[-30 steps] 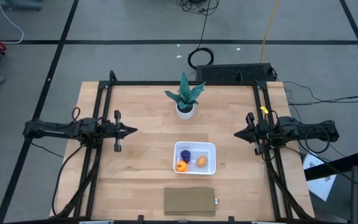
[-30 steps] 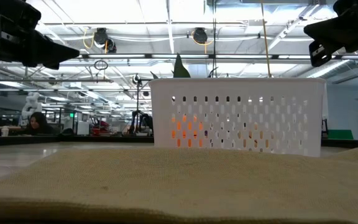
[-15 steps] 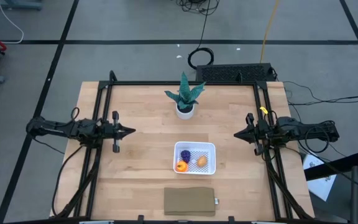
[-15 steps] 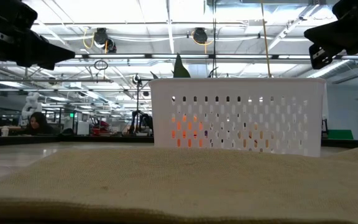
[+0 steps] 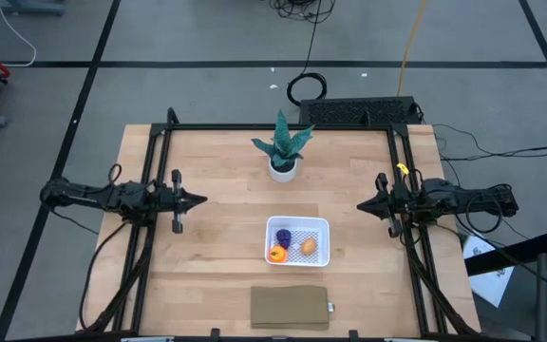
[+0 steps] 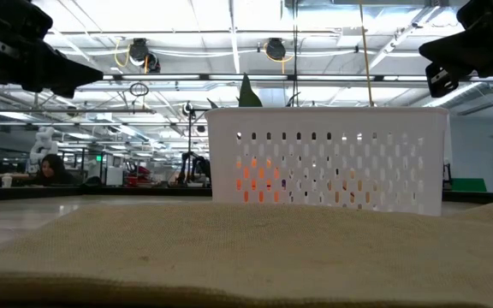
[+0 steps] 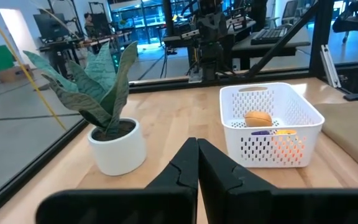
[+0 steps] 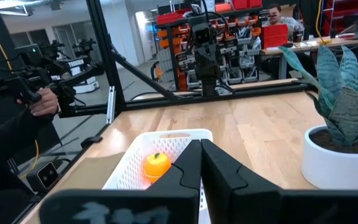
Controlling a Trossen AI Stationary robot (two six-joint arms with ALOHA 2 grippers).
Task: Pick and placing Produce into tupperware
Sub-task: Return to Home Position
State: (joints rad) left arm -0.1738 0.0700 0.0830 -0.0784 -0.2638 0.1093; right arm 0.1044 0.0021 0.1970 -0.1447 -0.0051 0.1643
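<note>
The white tupperware (image 5: 298, 241) stands on the table's middle, toward the near edge. In it lie the produce: an orange piece (image 5: 276, 254), a purple piece (image 5: 283, 237) and a tan piece (image 5: 308, 247). My left gripper (image 5: 205, 199) hangs shut and level above the table's left side, pointing toward the middle. My right gripper (image 5: 360, 204) hangs shut and level above the right side, facing it. Both are well clear of the tupperware (image 7: 271, 127), and nothing is between their fingers. The right wrist view shows the orange piece (image 8: 156, 166) inside the tupperware.
A teal potted plant (image 5: 282, 152) stands at the far middle of the table. A flat brown slab (image 5: 290, 307) lies by the near edge, in front of the tupperware. Black frame rails run along the table's left and right sides. A person's hand (image 8: 42, 102) shows beyond the table.
</note>
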